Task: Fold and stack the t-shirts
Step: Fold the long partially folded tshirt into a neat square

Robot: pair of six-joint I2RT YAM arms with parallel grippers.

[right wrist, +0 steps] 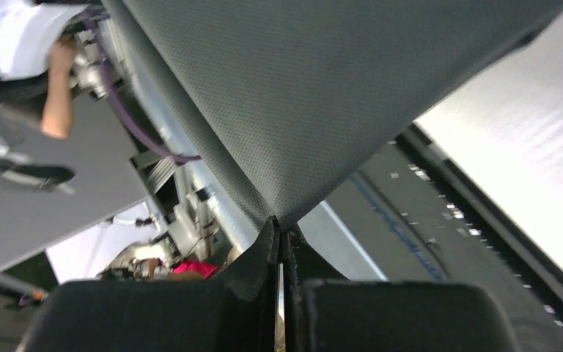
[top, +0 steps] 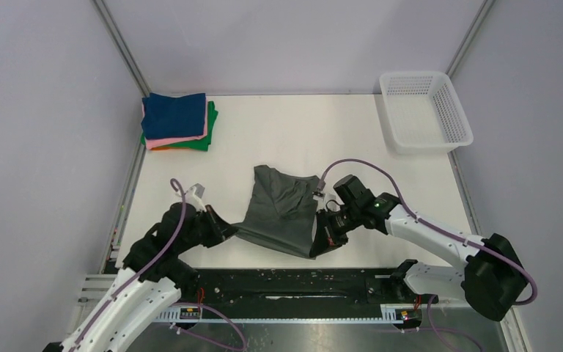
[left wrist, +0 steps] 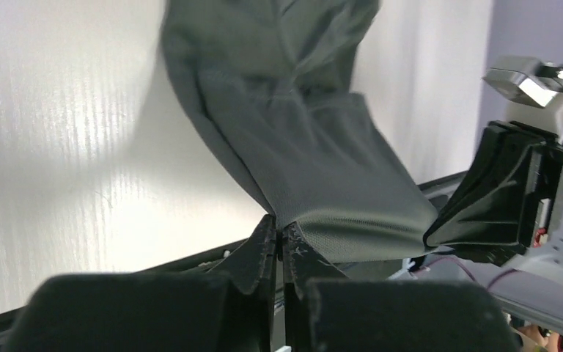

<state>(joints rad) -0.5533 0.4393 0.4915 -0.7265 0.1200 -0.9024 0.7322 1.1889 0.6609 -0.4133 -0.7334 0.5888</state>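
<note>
**Shirt (top: pixel 278 209) pinched at both near corners**

The dark grey-green shirt lies partly on the white table (top: pixel 300 139). Its far part, with the collar, rests crumpled on the surface near the middle. Its near edge is raised and stretched between the two grippers, close to the table's front edge and the black rail (top: pixel 300 282) in front of the arm bases.

The left gripper (top: pixel 227 232) is closed on the near-left corner of the shirt. In the left wrist view its fingers (left wrist: pixel 260 253) meet with a fold of cloth nipped between the tips. From there the cloth rises and widens away over the table.

The right gripper (top: pixel 322 236) is closed on the near-right corner. In the right wrist view its fingers (right wrist: pixel 264 253) press together on a point of the cloth. From that point the weave spreads upward and fills most of the upper part of the view.

The grippers are apart, with the held edge of the shirt spanning the gap between them. The right one also shows at the right side of the left wrist view, touching the same edge.

A stack of folded shirts (top: pixel 178 121) sits in the far-left corner of the table, well apart from both grippers. It has navy on top, pink beneath, and orange and green at the bottom. A white mesh basket (top: pixel 414 74) stands in the far-right corner.
</note>
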